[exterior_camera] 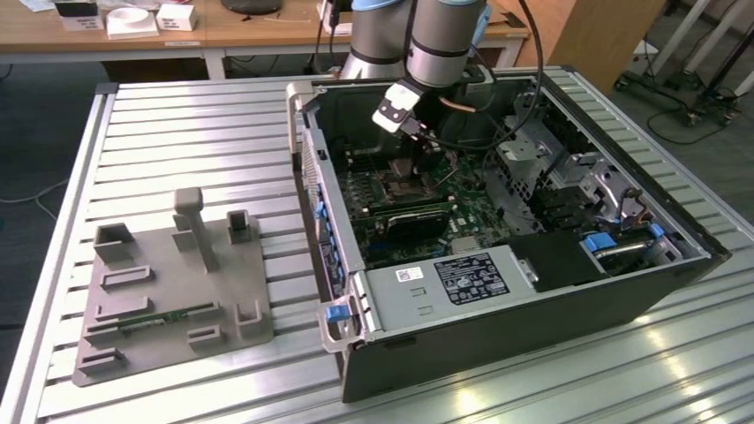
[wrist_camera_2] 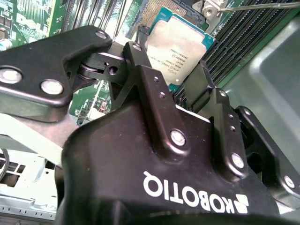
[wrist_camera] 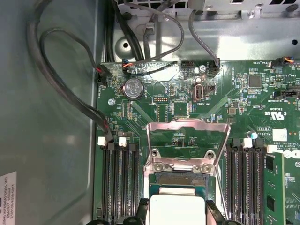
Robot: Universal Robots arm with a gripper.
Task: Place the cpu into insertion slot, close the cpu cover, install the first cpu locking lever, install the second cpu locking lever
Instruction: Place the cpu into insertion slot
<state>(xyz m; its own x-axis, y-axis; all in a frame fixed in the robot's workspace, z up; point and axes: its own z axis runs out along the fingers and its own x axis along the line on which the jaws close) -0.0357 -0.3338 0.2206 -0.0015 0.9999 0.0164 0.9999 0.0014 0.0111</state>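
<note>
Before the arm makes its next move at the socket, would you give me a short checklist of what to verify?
1. The cpu cover stands open, off the socket: ok.
2. The cpu sits gripped between the fingers of the claw: ok.
3. The cpu is lined up with the socket: looks ok in the first wrist view.
4. The cpu lies flat and fully seated: cannot tell.
5. The black cables run beside the case wall, apart from the socket: ok.
</note>
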